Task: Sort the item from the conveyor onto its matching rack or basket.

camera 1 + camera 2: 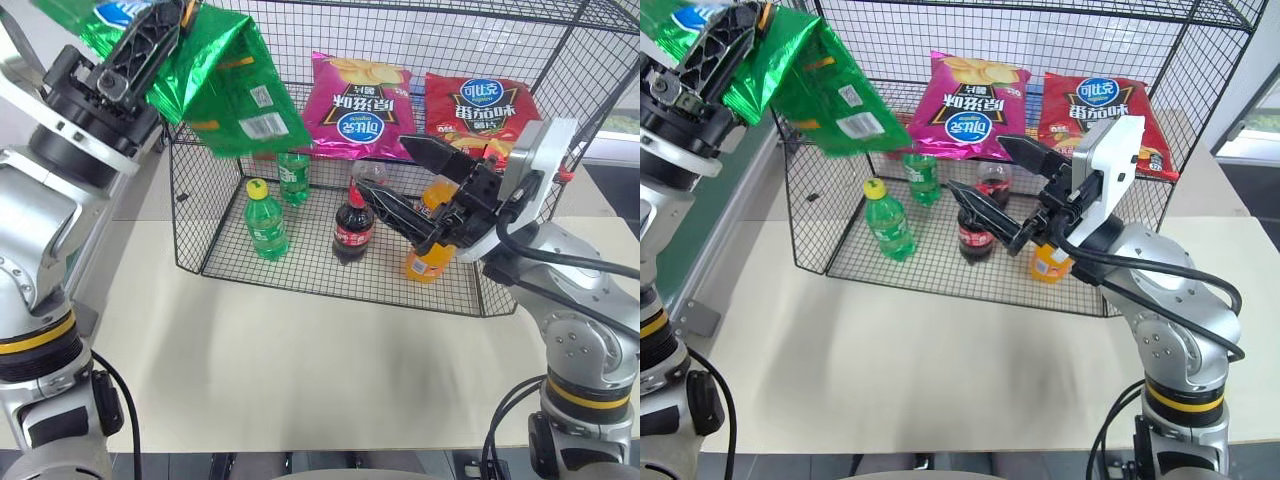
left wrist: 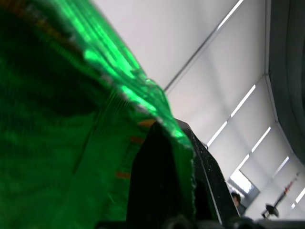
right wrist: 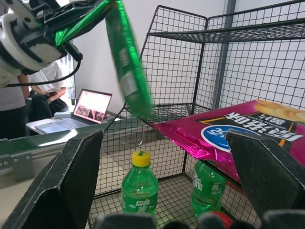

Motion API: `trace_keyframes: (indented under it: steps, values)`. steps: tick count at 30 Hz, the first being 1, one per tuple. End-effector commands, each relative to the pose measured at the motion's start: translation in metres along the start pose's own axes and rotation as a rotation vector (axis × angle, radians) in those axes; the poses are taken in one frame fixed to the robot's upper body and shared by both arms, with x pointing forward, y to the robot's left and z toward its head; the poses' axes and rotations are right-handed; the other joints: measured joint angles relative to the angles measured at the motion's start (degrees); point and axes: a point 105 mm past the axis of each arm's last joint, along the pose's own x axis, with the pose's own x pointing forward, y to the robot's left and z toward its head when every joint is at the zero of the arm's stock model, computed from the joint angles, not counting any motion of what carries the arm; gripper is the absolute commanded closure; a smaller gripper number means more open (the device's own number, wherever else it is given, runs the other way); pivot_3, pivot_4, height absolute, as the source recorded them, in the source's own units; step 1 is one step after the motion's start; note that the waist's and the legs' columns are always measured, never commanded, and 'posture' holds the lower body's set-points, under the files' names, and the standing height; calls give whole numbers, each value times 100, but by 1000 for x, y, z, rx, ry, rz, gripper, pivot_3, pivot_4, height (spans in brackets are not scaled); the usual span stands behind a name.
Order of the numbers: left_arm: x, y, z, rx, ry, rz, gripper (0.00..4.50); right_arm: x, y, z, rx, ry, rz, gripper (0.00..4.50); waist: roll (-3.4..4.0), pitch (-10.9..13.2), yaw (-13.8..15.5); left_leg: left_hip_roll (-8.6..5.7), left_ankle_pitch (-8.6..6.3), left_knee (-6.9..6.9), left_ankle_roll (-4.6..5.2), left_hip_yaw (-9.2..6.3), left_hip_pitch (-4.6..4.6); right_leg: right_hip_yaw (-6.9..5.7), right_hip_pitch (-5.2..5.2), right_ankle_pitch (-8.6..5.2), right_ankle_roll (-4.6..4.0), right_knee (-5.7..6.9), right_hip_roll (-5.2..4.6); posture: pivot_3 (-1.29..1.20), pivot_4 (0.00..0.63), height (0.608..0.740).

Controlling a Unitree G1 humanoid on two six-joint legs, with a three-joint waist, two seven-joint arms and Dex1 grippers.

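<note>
The left hand [image 1: 150, 40] is clamped on the green crisp bag [image 1: 225, 95], beside the wire cage's [image 1: 190, 200] upper shelf; shelving remains. The right hand [image 1: 415, 180] gapes empty.

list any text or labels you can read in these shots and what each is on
Nothing can be quoted with confidence.
Green crisp bag: barcode and small print, too small to read.
Magenta bag: upside-down Chinese characters and a round logo, not legible.
Red bag: upside-down Chinese characters and a round logo, not legible.
Green bottles: label text blurred.
Dark cola bottle: red label, script too small.
</note>
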Motion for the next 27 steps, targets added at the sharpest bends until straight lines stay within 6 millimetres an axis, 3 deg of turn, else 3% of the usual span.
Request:
trace_keyframes:
  steps: [1, 10, 14, 16, 21, 25, 27]
  values:
    - [8, -6, 15, 50, -93, -6, 4467, -1, 3, 11, -49, -33, -4, 0, 0, 0, 9, 0, 0, 0, 0, -2, 0, -1, 0, 0, 0, 0, 0, 0, 150, 740]
    - [21, 5, 3, 141, -127, -5, 4467, 1, 6, 8, -32, -30, -12, 0, 1, 0, 17, -5, 4, 5, -6, -13, -14, 1, 0, 0, 1, -2, 6, 0, 150, 740]
    - [8, 27, -20, 197, -73, 62, 4467, 1, 6, 8, -29, -29, -20, 0, 8, -3, -13, -3, 5, 1, -7, -8, -7, 3, 0, 0, 1, 0, 13, 0, 150, 740]
    - [7, 25, -21, 170, -99, 57, 4467, 1, 5, 7, -30, -24, -27, 0, 6, -2, -4, 2, 8, 0, -13, -11, -9, 6, -1, 0, 1, 0, 15, 0, 150, 740]
    - [25, 2, -4, 208, -141, -23, 4467, 2, 5, 5, -24, -23, -25, 0, 0, 1, 44, -6, 11, 10, 14, -55, -60, 6, -19, 2, 3, 0, 24, 0, 150, 740]
    - [20, 14, -7, 243, -113, 24, 4467, 3, 4, 3, -23, -21, -25, 0, 14, -7, 24, -13, 19, 7, 5, -52, -62, 7, -22, 2, 4, 3, 23, 0, 150, 740]
    - [9, 22, -19, 234, -74, 60, 4467, 3, 4, 3, -26, -21, -30, 0, 14, -7, -5, -8, 32, 5, -16, -53, -60, 7, -23, 2, 4, 4, 25, 0, 150, 740]
